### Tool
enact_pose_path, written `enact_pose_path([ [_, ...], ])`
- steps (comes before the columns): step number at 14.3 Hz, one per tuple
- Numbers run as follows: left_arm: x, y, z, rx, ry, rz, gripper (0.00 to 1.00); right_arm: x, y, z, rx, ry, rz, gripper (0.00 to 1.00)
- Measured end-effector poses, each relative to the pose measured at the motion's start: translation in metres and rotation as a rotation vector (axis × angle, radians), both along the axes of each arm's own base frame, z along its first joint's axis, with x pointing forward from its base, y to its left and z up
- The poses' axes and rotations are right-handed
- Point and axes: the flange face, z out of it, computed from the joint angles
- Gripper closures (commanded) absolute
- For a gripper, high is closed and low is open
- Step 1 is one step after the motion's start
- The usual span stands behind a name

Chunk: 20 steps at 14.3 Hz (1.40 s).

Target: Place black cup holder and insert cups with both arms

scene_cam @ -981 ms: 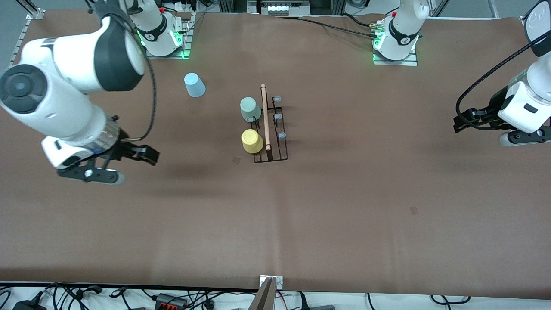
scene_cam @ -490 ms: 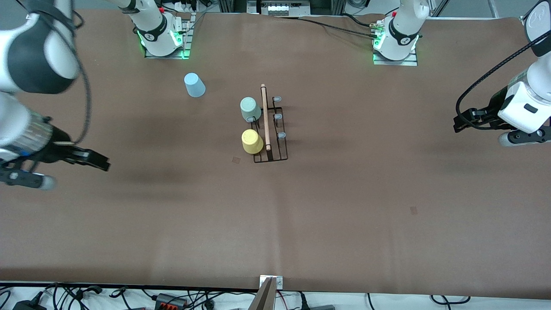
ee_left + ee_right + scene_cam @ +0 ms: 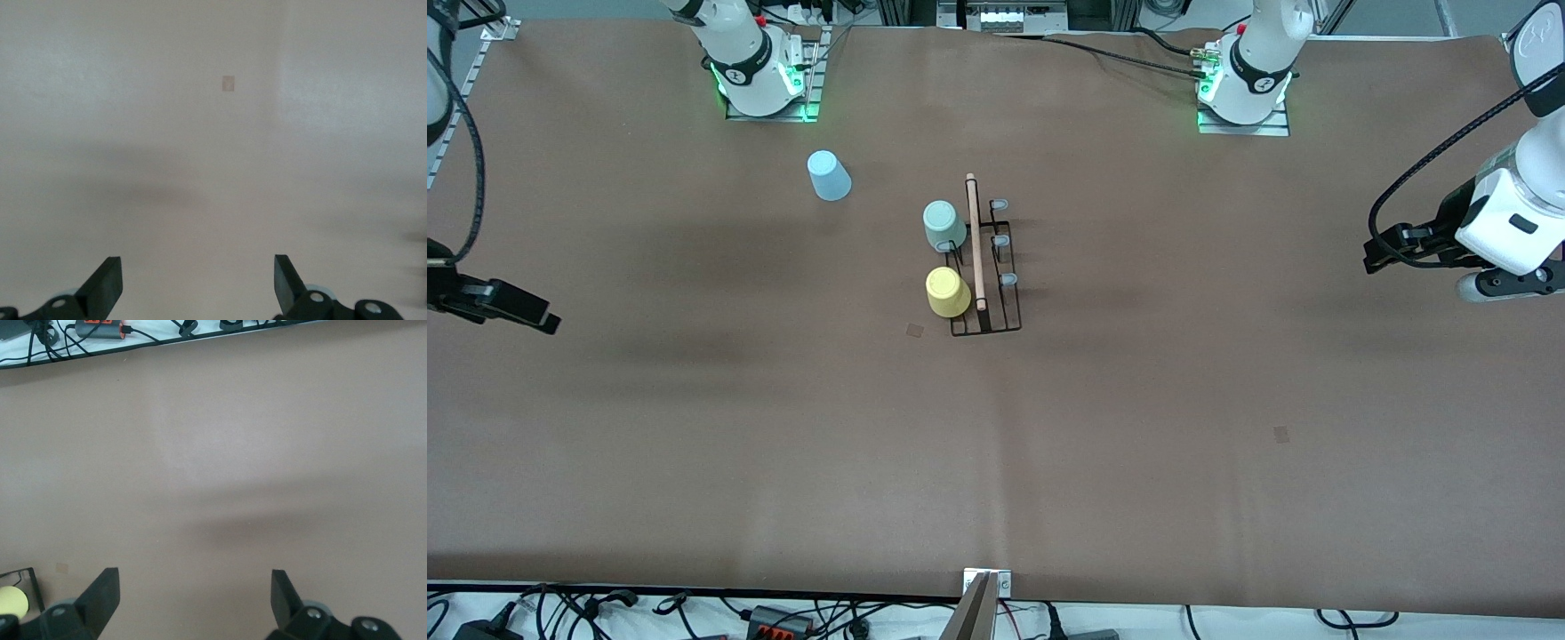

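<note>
The black cup holder [image 3: 996,322] stands mid-table with its wooden rod handle [image 3: 975,244] on top. A mint green cup [image 3: 943,225] and a yellow cup [image 3: 947,292] sit upside down on its pegs, on the side toward the right arm's end. The pegs [image 3: 1001,241] on its other side are bare. A light blue cup [image 3: 829,175] stands upside down on the mat near the right arm's base. My right gripper [image 3: 534,313] hangs open and empty at its end of the table; its wrist view shows the yellow cup [image 3: 12,601]. My left gripper [image 3: 1373,256] waits open over its own end.
Cables and a power strip [image 3: 774,618] run along the table edge nearest the front camera, with a metal bracket [image 3: 987,582] at its middle. Small dark patches [image 3: 1281,434] mark the brown mat. The arm bases [image 3: 760,80] stand along the edge farthest from that camera.
The right arm has swung away from the holder toward its end of the table, and most of it has left the front view. The left arm has not moved.
</note>
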Motion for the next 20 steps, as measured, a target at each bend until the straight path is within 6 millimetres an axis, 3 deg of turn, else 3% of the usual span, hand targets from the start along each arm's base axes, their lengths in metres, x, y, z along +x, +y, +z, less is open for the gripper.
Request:
enact_pose_path([
  [5,0.0,0.0,0.0,0.0,0.0,0.0,0.0,-0.013,0.0,0.005,-0.037,0.011,0.063,0.0],
  [10,0.0,0.0,0.0,0.0,0.0,0.0,0.0,-0.055,-0.006,-0.015,-0.064,-0.001,0.14,0.0],
  [14,0.0,0.0,0.0,0.0,0.0,0.0,0.0,-0.078,-0.001,-0.007,-0.054,0.029,0.149,0.0],
  [20,0.0,0.0,0.0,0.0,0.0,-0.006,0.0,-0.089,-0.001,-0.01,-0.049,0.047,0.148,0.0],
])
